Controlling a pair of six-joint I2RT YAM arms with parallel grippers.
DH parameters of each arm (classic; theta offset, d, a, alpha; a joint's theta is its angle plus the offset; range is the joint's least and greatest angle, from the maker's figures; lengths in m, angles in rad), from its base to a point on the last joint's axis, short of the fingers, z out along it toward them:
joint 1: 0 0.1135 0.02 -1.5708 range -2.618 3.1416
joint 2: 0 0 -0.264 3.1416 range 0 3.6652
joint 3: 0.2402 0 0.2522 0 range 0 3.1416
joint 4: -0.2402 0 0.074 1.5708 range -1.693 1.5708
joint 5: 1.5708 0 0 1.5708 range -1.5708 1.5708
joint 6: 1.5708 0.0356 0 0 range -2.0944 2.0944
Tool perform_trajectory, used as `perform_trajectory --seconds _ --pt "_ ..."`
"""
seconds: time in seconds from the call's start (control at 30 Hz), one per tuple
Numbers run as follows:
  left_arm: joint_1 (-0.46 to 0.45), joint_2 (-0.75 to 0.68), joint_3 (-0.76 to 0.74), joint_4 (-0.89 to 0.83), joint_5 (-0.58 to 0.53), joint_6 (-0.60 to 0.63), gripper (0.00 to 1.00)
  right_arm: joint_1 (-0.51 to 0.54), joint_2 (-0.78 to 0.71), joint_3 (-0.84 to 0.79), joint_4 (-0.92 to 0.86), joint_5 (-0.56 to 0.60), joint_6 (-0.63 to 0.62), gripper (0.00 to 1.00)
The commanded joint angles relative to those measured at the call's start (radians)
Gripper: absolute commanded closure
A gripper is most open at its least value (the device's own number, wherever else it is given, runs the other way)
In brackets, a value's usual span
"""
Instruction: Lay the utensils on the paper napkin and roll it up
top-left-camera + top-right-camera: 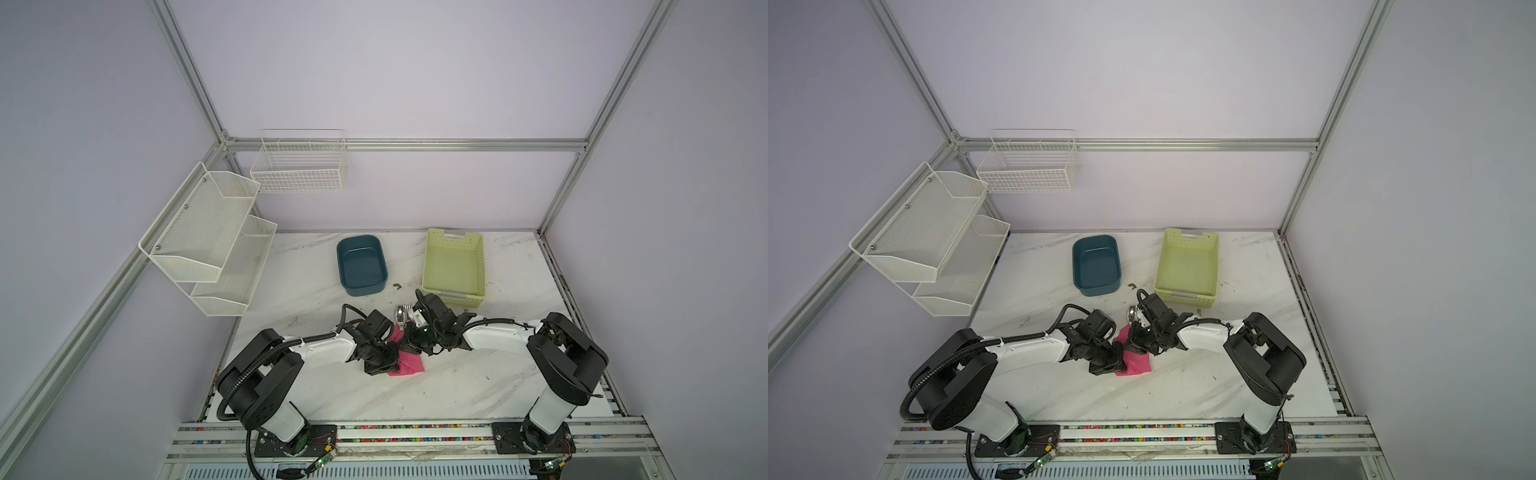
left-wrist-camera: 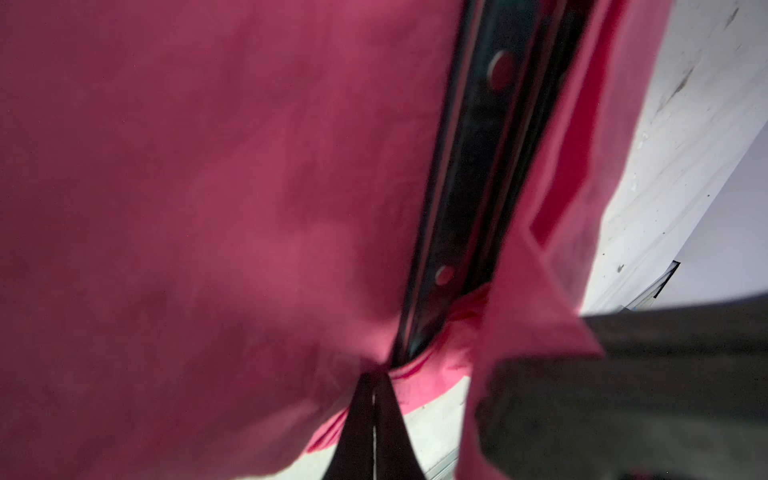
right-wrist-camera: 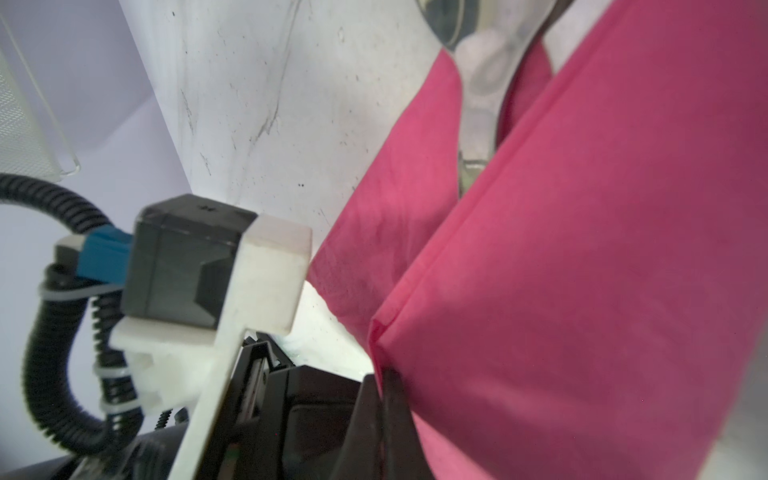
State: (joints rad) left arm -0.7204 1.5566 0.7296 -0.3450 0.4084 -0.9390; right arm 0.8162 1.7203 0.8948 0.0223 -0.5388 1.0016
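Left gripper (image 2: 374, 411) pinched tight on paper napkin (image 2: 208, 208); only its wrist view shows dark utensil handle (image 2: 465, 187) inside the fold. Right gripper (image 3: 382, 399) clamps napkin's edge, spoon (image 3: 478, 83) poking out. Both top views: napkin on table (image 1: 457, 386) between arms, fingertips hidden.

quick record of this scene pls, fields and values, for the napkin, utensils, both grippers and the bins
napkin: pink, folded over the utensils, on the table between the arms
spoon: head pokes out past the napkin's far end
handles: dark, lying inside the fold
left gripper: shut on the napkin
right gripper: shut on the napkin's edge
teal tub: beyond the arms
green basket: right of the tub
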Motion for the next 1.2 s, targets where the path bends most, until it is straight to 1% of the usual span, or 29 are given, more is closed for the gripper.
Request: perform_trajectory --seconds 0.0,0.67,1.17 --pt "0.002 0.011 0.024 0.012 -0.003 0.011 0.94 0.011 0.020 0.030 0.041 0.002 0.031 1.00" --pt "0.003 -0.004 0.021 0.011 -0.007 0.004 0.94 0.012 0.104 0.021 0.118 0.022 0.045 1.00" --pt "0.003 -0.013 0.010 0.013 -0.011 -0.004 0.94 0.011 0.150 0.014 0.159 0.027 0.045 0.98"
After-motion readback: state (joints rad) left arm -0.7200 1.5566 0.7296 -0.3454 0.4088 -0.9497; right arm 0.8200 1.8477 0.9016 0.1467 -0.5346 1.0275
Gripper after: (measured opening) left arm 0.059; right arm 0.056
